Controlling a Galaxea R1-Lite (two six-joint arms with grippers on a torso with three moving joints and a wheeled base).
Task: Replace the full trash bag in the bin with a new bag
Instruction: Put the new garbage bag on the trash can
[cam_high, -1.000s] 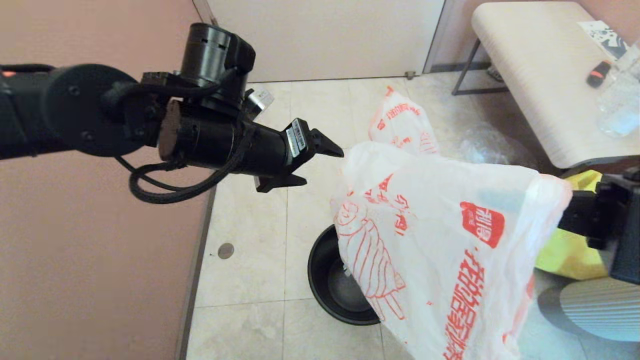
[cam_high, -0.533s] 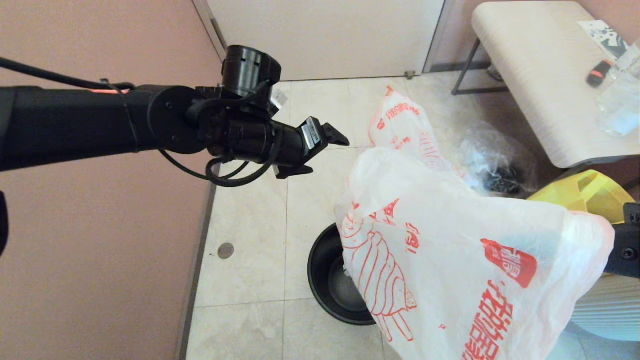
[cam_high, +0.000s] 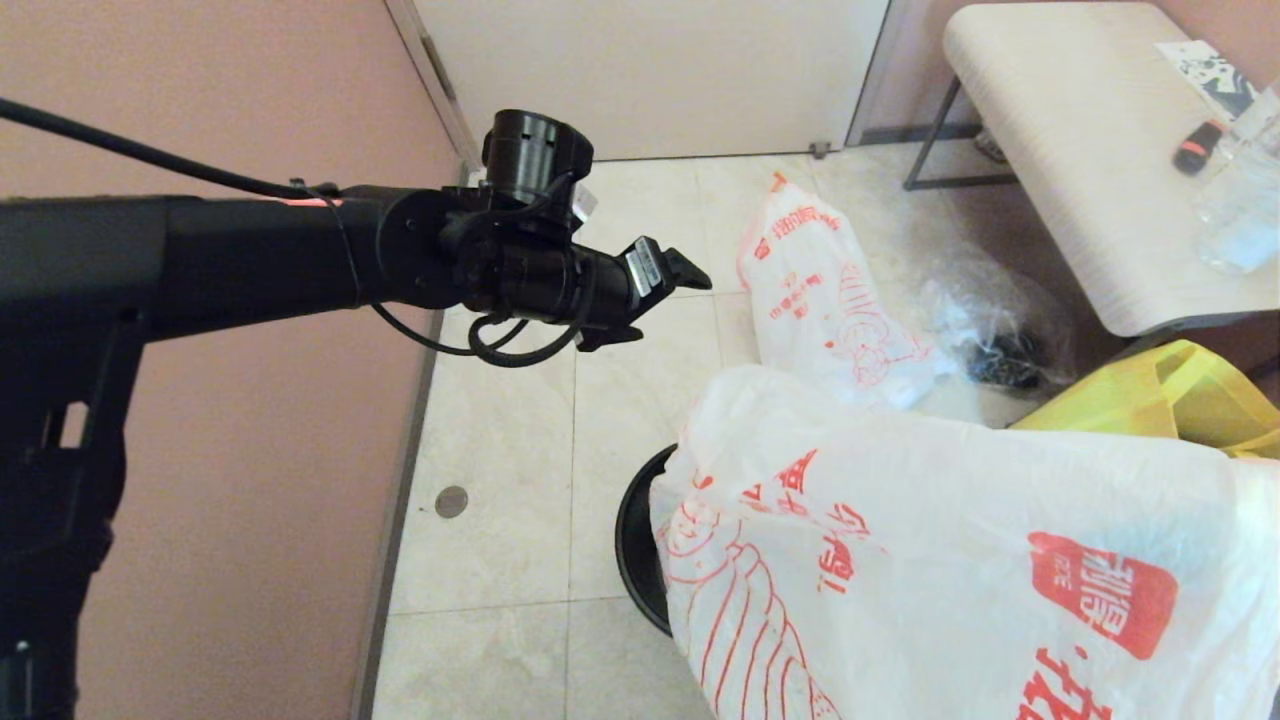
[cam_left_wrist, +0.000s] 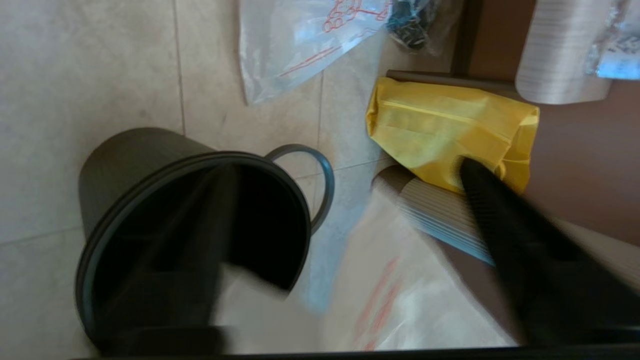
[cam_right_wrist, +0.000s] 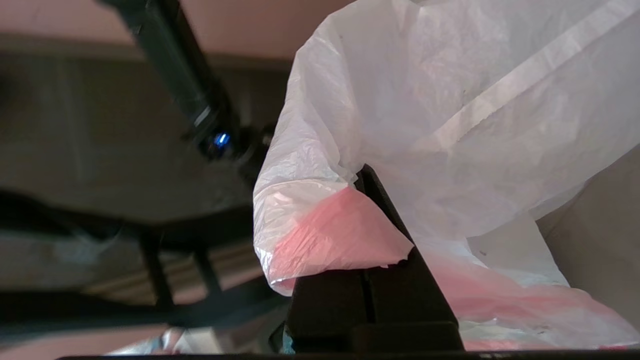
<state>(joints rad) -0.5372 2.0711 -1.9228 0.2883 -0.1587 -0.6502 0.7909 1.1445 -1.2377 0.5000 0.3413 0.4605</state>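
Observation:
The new bag (cam_high: 950, 560), thin and white with orange-red print, hangs spread across the near right and covers most of the black bin (cam_high: 634, 560). My right gripper (cam_right_wrist: 366, 182) is shut on the bag's orange edge; it is out of the head view. My left gripper (cam_high: 667, 308) hovers open above the floor, beyond the bin, holding nothing. From the left wrist, the bin (cam_left_wrist: 190, 240) stands with its mouth open and a fold of the new bag (cam_left_wrist: 400, 300) lies over its near edge. The grey hoop rim (cam_left_wrist: 322, 175) lies on the floor beside it. The full trash bag (cam_high: 830, 300) lies on the tiles farther back.
A clear plastic bag with dark items (cam_high: 985, 325) lies right of the full bag. The yellow tote (cam_high: 1150, 400) sits by a pale bench (cam_high: 1080, 150) at the right. A pink wall (cam_high: 200, 480) runs along the left, with a door (cam_high: 650, 70) behind.
The new bag has sunk lower and nearer to me, hiding more of the bin and uncovering the full bag. My left arm has reached farther out and away from me, its gripper still open.

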